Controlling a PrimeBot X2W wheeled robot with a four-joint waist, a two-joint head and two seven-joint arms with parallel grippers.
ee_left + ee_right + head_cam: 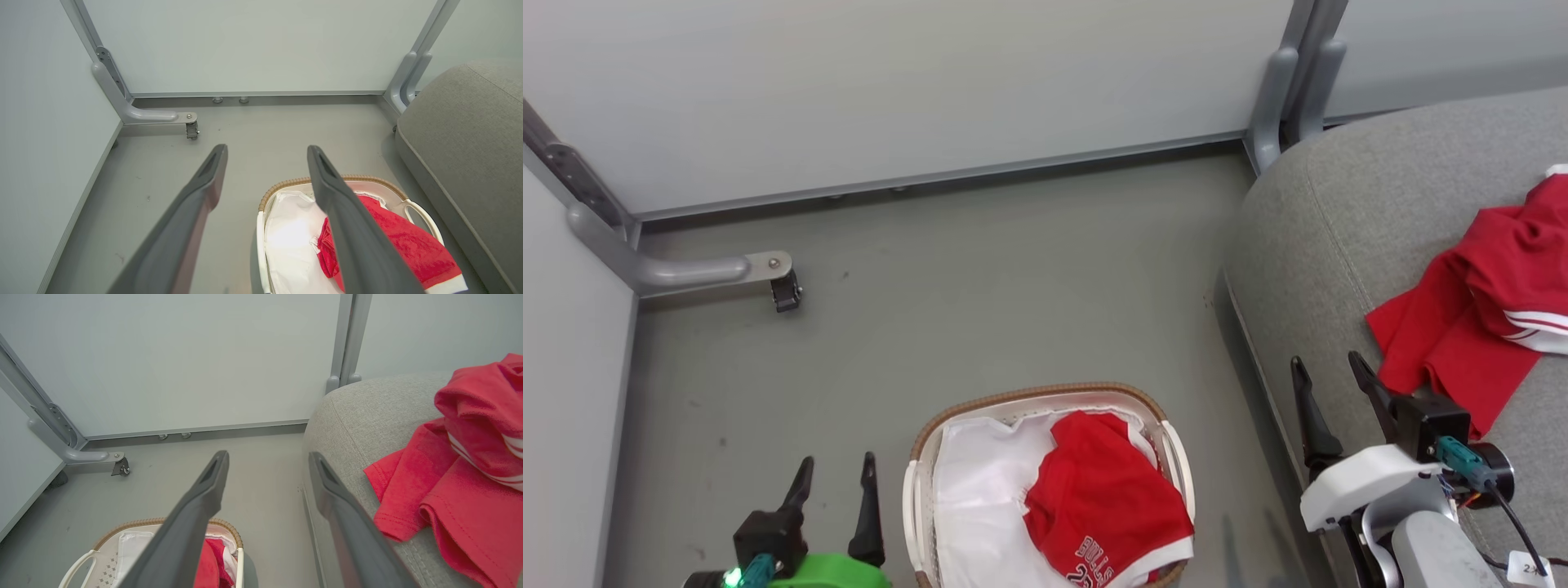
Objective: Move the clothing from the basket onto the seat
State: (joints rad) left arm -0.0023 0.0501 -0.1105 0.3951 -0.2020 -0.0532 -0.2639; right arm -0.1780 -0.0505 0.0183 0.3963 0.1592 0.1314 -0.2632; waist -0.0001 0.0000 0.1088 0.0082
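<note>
A red garment with white trim and "BULLS" lettering [1107,498] [412,249] [210,563] lies in the white basket [1045,402] [286,187] [102,543], on its white liner. More red clothing [1478,302] [461,465], some with white stripes, rests on the grey seat [1323,229] [466,139] [355,420] at the right. My left gripper [837,474] [266,150] hangs open just left of the basket, holding nothing. Over the seat's left edge, my right gripper [1327,367] [267,456] stands open and empty, close to the red clothing.
Pale partition panels [931,90] close off the back and left. A grey frame foot with a caster [784,287] [191,130] [121,467] juts onto the grey floor [980,294] at the back left. Another frame post [1278,98] stands behind the seat's corner.
</note>
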